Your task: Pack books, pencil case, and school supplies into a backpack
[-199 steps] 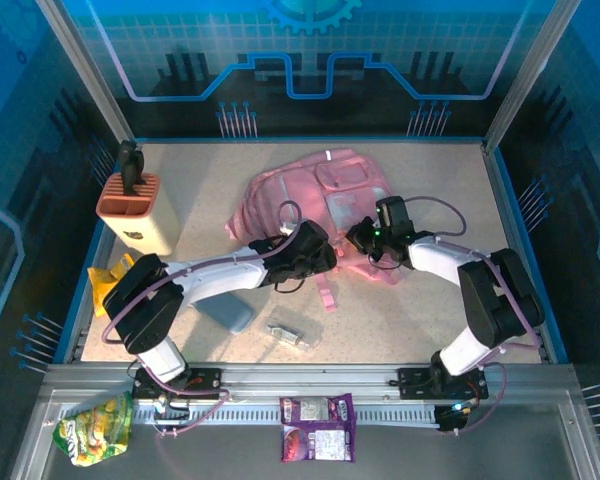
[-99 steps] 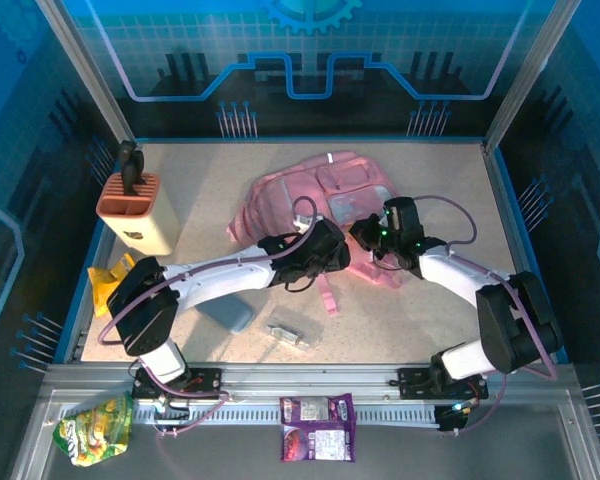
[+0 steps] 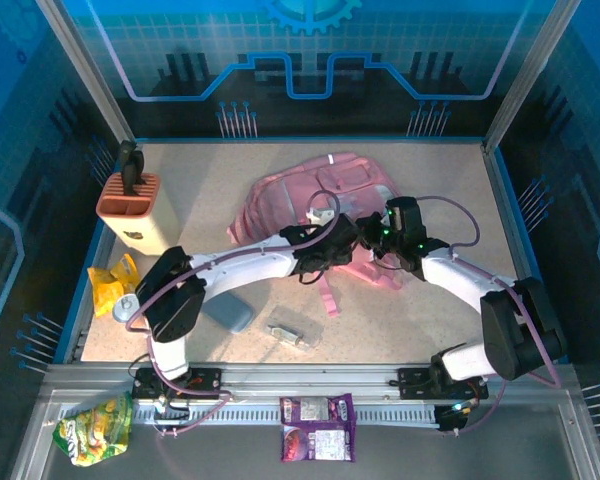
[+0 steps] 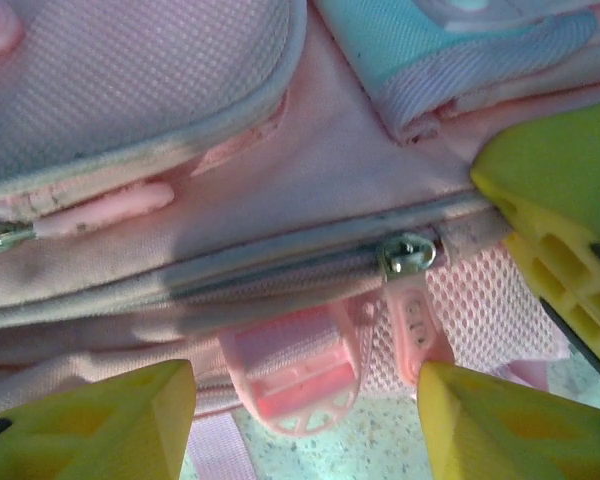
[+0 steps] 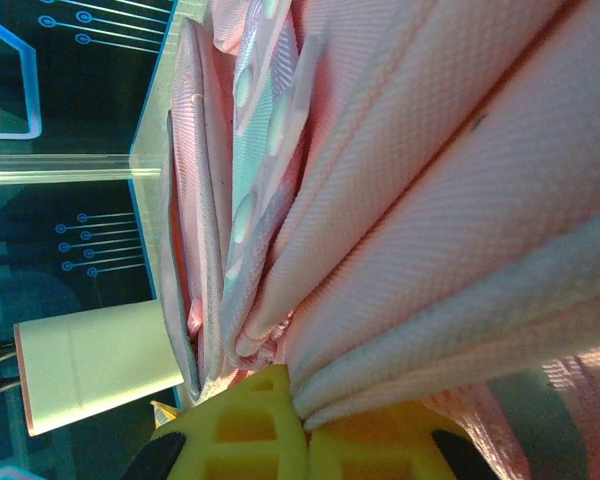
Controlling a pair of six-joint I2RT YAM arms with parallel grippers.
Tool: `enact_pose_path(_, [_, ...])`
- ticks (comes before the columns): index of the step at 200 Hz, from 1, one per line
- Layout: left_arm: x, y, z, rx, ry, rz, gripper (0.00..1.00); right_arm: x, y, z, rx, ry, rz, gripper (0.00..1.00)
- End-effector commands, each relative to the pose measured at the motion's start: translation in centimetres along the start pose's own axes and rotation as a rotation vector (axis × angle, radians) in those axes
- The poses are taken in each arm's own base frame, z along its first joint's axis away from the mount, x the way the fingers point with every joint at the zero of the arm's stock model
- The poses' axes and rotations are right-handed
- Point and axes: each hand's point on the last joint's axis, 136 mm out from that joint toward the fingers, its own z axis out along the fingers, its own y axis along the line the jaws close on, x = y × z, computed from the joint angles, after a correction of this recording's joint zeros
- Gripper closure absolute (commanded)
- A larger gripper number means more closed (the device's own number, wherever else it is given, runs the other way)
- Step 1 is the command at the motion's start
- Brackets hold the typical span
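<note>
Change: since a second ago the left arm has stretched farther right, bringing its gripper close beside the right one at the backpack's near edge.
Books: we see none, only a crumpled yellow thing [image 3: 113, 281] at the table's [image 3: 200, 180] left edge, near the orange-topped block [image 3: 135, 211].
Pencil case: the pencil case [image 3: 228, 313] lies flat on the table beside the left arm's elbow.
School supplies: a small clear item [image 3: 290, 335] lies near the front edge, just right of the pencil case.
Backpack: the backpack [image 3: 298, 192] lies mid-table, apart from all of these.
Left gripper: the left gripper [image 4: 305, 415] has its jaws apart, with a strap buckle [image 4: 290, 372] and a zipper pull [image 4: 417, 322] between them; we see nothing clamped.
Right gripper: the right gripper [image 5: 300, 428] has its jaws together, pinching a fold of the backpack's pink fabric.
</note>
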Motion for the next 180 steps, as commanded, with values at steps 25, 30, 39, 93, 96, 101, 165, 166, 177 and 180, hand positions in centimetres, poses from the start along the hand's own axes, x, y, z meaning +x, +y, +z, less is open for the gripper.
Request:
enact_pose_path(25, [-1.2, 0.0, 0.6, -0.074, -0.043, 0.077, 0.46, -0.2, 4.3, -1.2, -0.153, -0.016, -0.044, 1.00])
enact_pose_path(30, [-1.3, 0.2, 0.6, -0.085, -0.045, 0.082, 0.48, -0.2, 4.2, -1.2, -0.153, -0.014, -0.044, 1.00])
enact_pose_path(39, [-1.4, 0.6, 0.5, -0.103, -0.048, 0.089, 0.54, -0.1, 4.1, -1.1, -0.151, -0.012, -0.043, 1.00])
enact_pose_path(93, [-2.1, 2.6, -1.0, -0.098, -0.038, 0.099, 0.66, -0.1, 4.2, -1.2, -0.155, -0.010, -0.050, 1.00])
enact_pose_path(96, [-2.1, 2.4, -1.2, -0.085, -0.034, 0.099, 0.66, -0.1, 4.3, -1.2, -0.155, -0.010, -0.050, 1.00])
enact_pose_path(101, [-2.1, 2.2, -1.4, -0.067, -0.028, 0.101, 0.65, -0.1, 4.3, -1.2, -0.156, -0.010, -0.048, 1.00])
enact_pose_path(165, [-1.2, -2.2, -1.4, 0.115, 0.024, 0.129, 0.50, -0.3, 5.0, -1.2, -0.187, -0.013, -0.034, 1.00])
enact_pose_path(166, [-1.2, -2.2, -1.4, 0.114, 0.025, 0.130, 0.50, -0.3, 5.0, -1.2, -0.187, -0.013, -0.032, 1.00])
enact_pose_path(177, [-1.1, -2.6, -0.9, 0.112, 0.029, 0.140, 0.50, -0.3, 5.1, -1.1, -0.194, -0.010, -0.024, 1.00])
enact_pose_path(180, [-1.1, -2.8, -0.8, 0.112, 0.032, 0.144, 0.51, -0.2, 5.1, -1.1, -0.196, -0.009, -0.023, 1.00])
